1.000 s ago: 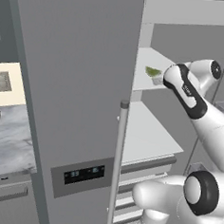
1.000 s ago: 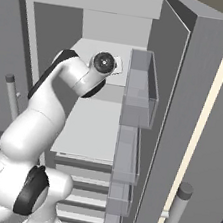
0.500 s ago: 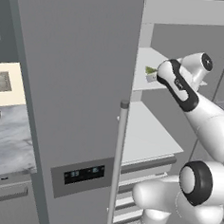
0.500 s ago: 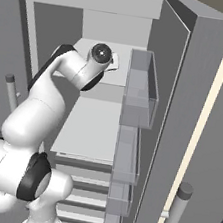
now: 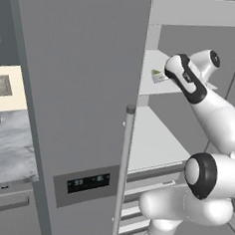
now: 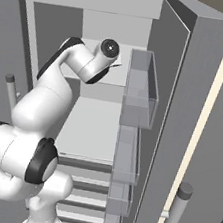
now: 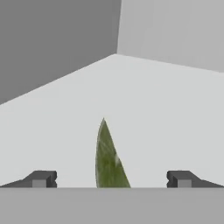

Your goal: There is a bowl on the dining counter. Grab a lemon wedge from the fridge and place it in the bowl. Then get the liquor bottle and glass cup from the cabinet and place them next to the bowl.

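The fridge [image 5: 87, 87] stands with its right door [image 6: 183, 119] swung open, and my arm reaches onto an upper white shelf [image 5: 152, 85]. The lemon wedge [image 7: 108, 157], a thin yellow-green sliver, lies on that shelf between my two fingertips. It also shows as a small green speck [image 5: 156, 72] just left of my hand in the left base view. My gripper [image 7: 111, 178] is open, its fingertips [image 7: 41, 178] well apart on either side of the wedge and not touching it.
The closed left fridge door carries a long pale handle [image 5: 123, 170] and a dark dispenser panel [image 5: 88, 183]. Clear door bins [image 6: 138, 97] line the open door. A marble worktop [image 5: 9, 148] lies at the left.
My hand has pushed further into the fridge toward the left end of the shelf, closing on the lemon wedge. The jaws stayed wide apart.
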Tool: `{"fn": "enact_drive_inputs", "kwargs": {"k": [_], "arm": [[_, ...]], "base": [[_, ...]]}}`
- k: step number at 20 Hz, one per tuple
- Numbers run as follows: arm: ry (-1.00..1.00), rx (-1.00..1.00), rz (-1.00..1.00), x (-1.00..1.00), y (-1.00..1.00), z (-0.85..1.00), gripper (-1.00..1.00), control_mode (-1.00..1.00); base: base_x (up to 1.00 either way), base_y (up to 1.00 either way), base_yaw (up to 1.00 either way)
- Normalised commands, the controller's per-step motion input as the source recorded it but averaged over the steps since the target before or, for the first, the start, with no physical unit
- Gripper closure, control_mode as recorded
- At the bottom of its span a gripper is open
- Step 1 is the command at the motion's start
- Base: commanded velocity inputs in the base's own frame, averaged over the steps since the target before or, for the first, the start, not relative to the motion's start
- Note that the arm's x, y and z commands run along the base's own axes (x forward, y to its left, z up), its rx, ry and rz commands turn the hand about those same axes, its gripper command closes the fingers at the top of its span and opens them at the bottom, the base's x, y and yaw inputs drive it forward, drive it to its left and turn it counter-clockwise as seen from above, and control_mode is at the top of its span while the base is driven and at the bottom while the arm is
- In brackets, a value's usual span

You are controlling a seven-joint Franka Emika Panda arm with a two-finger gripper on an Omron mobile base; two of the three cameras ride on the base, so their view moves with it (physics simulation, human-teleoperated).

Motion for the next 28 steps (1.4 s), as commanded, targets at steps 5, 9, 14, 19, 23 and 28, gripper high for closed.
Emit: {"fn": "enact_drive_inputs", "kwargs": {"k": [5, 9, 14, 19, 23, 28], "arm": [[0.02, 0.00, 0.09, 0.01, 0.00, -0.35, -1.00, -1.00], [0.04, 0.00, 0.11, 0.00, 0.00, -0.48, -1.00, -1.00], [0.05, 0.00, 0.09, 0.04, 0.02, -0.35, 1.00, -1.00], [0.08, 0.00, 0.07, 0.11, 0.06, -0.28, 1.00, -1.00], [0.07, -0.02, 0.03, 0.04, 0.01, -0.15, 1.00, -1.00], [0.01, 0.00, 0.00, 0.00, 0.00, -0.05, 1.00, -1.00]], "base": [[0.00, 0.00, 0.00], [0.00, 0.00, 0.00], [0.00, 0.00, 0.00], [0.00, 0.00, 0.00], [0.00, 0.00, 0.00], [0.00, 0.00, 0.00]]}}
